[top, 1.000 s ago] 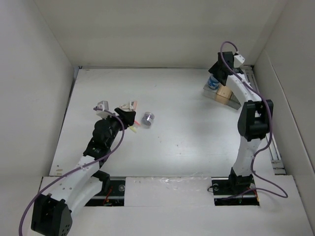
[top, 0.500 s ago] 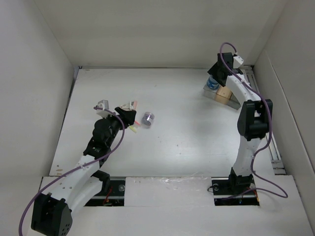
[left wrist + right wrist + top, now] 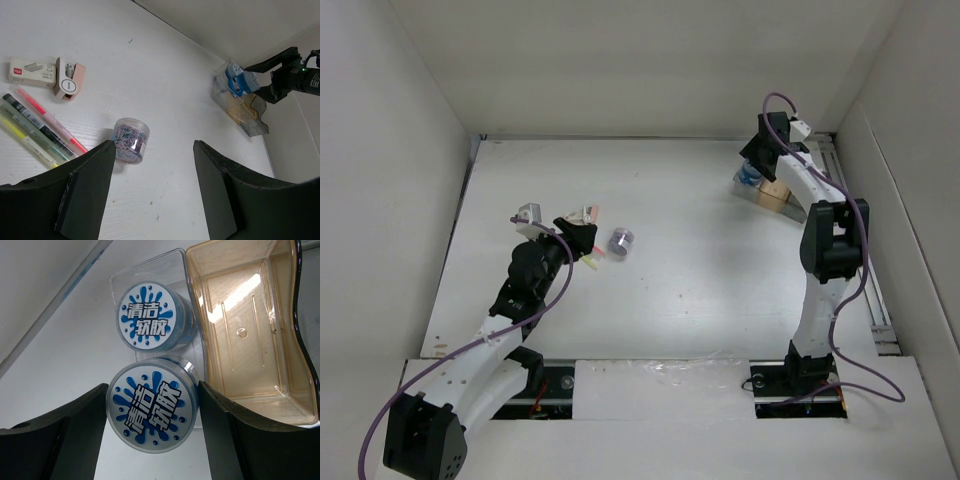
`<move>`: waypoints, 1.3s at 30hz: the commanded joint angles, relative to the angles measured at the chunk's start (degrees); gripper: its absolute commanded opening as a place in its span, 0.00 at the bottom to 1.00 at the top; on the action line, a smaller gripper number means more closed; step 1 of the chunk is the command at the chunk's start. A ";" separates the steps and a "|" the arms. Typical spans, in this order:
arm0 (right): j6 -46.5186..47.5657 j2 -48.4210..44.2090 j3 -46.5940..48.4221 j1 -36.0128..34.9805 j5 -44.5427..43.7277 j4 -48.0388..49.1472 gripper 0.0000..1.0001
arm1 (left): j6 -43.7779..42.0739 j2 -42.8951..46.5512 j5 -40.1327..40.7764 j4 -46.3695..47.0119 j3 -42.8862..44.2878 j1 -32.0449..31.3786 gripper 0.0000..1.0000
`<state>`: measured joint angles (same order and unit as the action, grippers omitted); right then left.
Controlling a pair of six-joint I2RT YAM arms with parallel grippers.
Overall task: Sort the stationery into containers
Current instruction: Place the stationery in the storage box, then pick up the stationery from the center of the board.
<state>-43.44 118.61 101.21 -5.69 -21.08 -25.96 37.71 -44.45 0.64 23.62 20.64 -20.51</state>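
My right gripper [image 3: 152,412] is shut on a blue round tub [image 3: 150,407] with a blue-splashed white top, held over the near end of a clear bin [image 3: 150,262]. A second blue tub [image 3: 148,319] sits in that clear bin. An empty tan bin [image 3: 245,330] joins it on the right. In the top view the bins [image 3: 777,192] stand at the back right under my right gripper [image 3: 756,168]. My left gripper [image 3: 152,150] is open and empty above the table, just left of the silvery-lavender cylinder [image 3: 131,140]. The pink-red and yellow-green sticks [image 3: 42,131] lie left of the cylinder.
A small pink-and-white stapler [image 3: 69,80] and a white staple box [image 3: 32,71] lie beyond the pens. A darker bin [image 3: 252,122] ends the block nearest the right wall. White walls close in the table on three sides.
My right gripper has come down a little over the bins with the tub in it. The left arm has not moved.
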 commanded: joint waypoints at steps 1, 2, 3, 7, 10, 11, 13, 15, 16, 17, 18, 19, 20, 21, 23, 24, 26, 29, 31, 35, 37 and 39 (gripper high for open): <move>-0.86 -1.88 -0.22 0.07 -2.12 1.70 0.40 | -0.80 0.24 -0.47 2.57 2.47 0.03 0.60; -0.86 -1.89 -1.09 0.07 -2.12 1.70 0.40 | -0.80 0.24 -0.47 2.57 2.47 0.03 0.60; -0.86 -1.89 -1.10 0.07 -2.64 1.70 0.40 | -0.80 0.24 -0.47 2.57 2.47 0.03 0.60; -0.86 -1.89 0.04 0.07 -3.18 0.56 0.52 | -0.80 0.24 -0.47 2.57 2.47 0.03 0.60; -0.86 -1.89 0.74 -0.45 -4.40 -0.06 0.74 | -0.80 -0.29 0.59 2.57 2.47 0.03 0.60; -0.86 -1.89 0.74 -0.46 -4.41 -0.06 0.78 | -0.80 -0.29 0.59 1.97 2.47 0.03 0.60; -0.86 -2.42 0.74 -1.15 -4.41 -0.06 0.87 | -0.80 -0.82 0.59 1.96 2.47 0.03 0.60; -0.86 -4.08 0.74 -1.68 -4.41 -0.06 0.94 | -0.80 -1.34 0.59 1.96 3.00 0.03 0.60; -0.86 -4.09 0.74 -1.69 -4.41 -0.06 0.94 | -0.80 -1.34 0.59 1.96 3.00 0.03 0.60; -0.86 -4.96 0.74 -2.30 -4.41 -0.06 0.96 | -0.80 -1.34 0.59 1.96 3.00 0.03 0.60; -0.86 -6.10 0.74 -3.09 -4.41 -0.58 0.96 | -0.80 -1.87 1.11 1.96 3.00 0.03 0.60; -0.86 -6.72 0.74 -3.10 -4.41 -0.59 0.96 | -0.80 -1.87 1.11 1.96 3.00 0.03 0.60; -0.86 -7.42 0.74 -4.66 -4.41 -0.59 0.96 | -0.80 -1.87 1.11 1.96 3.00 0.03 0.60; -0.86 -8.12 0.74 -5.37 -4.41 -0.59 0.96 | -0.80 -1.87 1.11 1.44 3.00 0.03 0.60; -0.33 -10.58 -1.01 -7.22 -2.93 0.81 0.84 | -0.80 -1.87 1.11 1.43 3.00 0.03 0.60; -0.33 -11.37 -2.67 -9.58 -1.78 2.12 0.76 | -0.80 -1.87 1.64 1.43 3.00 0.03 0.60; -0.33 -12.61 -4.78 -12.15 1.74 3.80 0.40 | -0.80 -2.40 1.64 1.43 3.53 0.03 0.60; -0.33 -13.31 -9.27 -17.67 13.58 8.80 0.13 | -1.42 -5.64 2.16 0.30 5.27 0.03 0.60; -1.11 -11.91 -10.50 -21.79 15.80 10.22 0.12 | -3.34 -10.82 2.96 -2.16 7.12 0.03 0.60; -2.52 -9.97 -12.34 -25.76 17.38 11.01 0.23 | -5.89 -22.94 2.87 -5.33 12.75 -1.19 0.62; -3.14 -11.20 -14.10 -26.47 18.17 12.33 0.44 | -7.21 -27.86 5.66 -6.38 15.47 -3.73 0.63; -3.75 -13.56 -17.53 -27.00 18.80 13.56 0.57 | -9.67 -30.16 8.83 -7.70 18.80 -8.74 0.65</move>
<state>-45.82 108.44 85.69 -33.30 -4.32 -16.60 32.29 -72.88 5.85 18.33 34.83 -24.56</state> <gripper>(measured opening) 0.537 0.648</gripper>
